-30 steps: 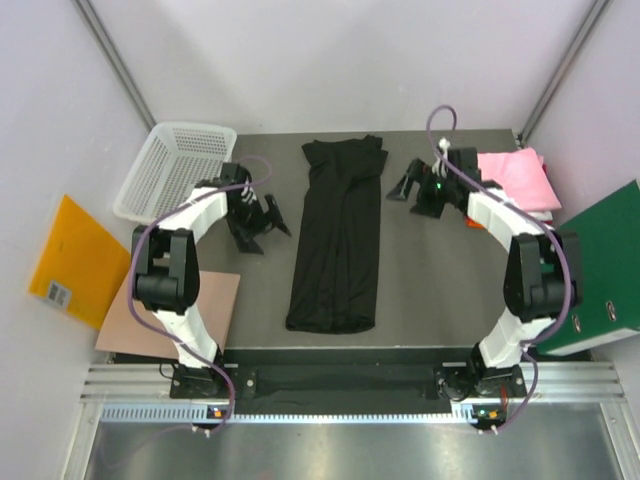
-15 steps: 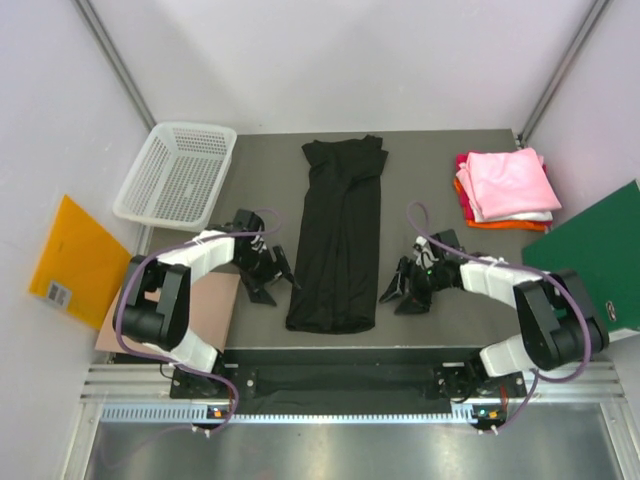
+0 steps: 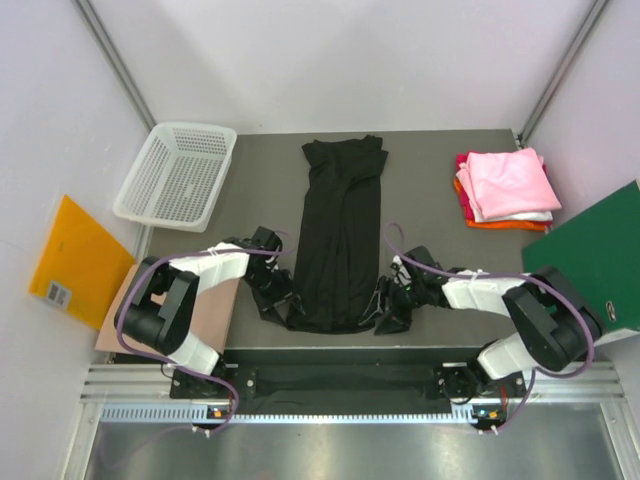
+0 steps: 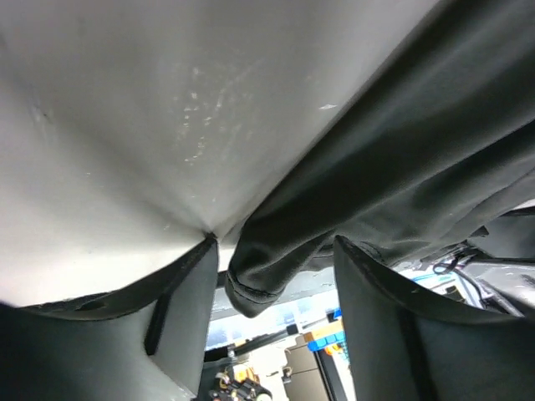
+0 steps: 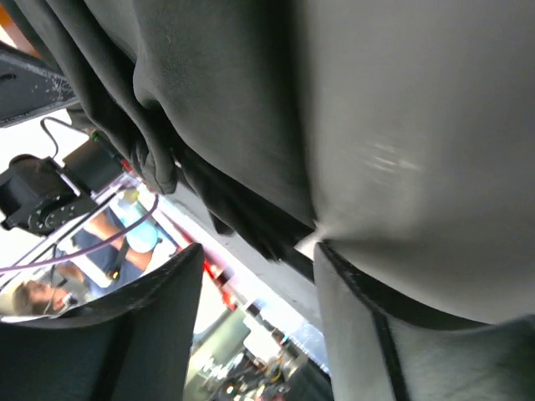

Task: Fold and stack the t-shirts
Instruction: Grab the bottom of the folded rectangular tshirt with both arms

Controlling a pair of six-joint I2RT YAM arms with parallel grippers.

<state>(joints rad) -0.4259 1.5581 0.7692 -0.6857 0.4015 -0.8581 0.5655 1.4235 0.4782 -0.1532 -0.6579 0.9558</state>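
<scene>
Top external view is showing the black t-shirt (image 3: 340, 225) lying flat on the grey desk (image 3: 430, 200) as one long narrow strip. Its sides are already turned inward, with the collar end far from the arms and the hem nearest them. A stack of folded shirts (image 3: 505, 185) is sitting well apart to the right of the black t-shirt, level with its collar end. Pink is on top, with white, orange and a sliver of red peeking out underneath.

So I'm judging the job as partway done: several shirts are finished, and this one is narrowed lengthwise but not yet folded end to end or placed on the pile.

The left end effector (image 3: 272, 300) is crouching at the left hem corner of the black t-shirt and the right end effector (image 3: 385, 315) at the right hem corner. On the left wrist camera the two fingers (image 4: 175, 309) are standing apart, with the rolled hem corner (image 4: 259, 284) sitting between them, not pinched. On the right wrist camera the fingers (image 5: 376, 334) are likewise spread, with bunched hem just beyond them and nothing gripped.

The cloth is looking like thin, matte, limp jersey, rumpling softly at the stitched edge. The desk is looking smooth and faintly scuffed.
</scene>
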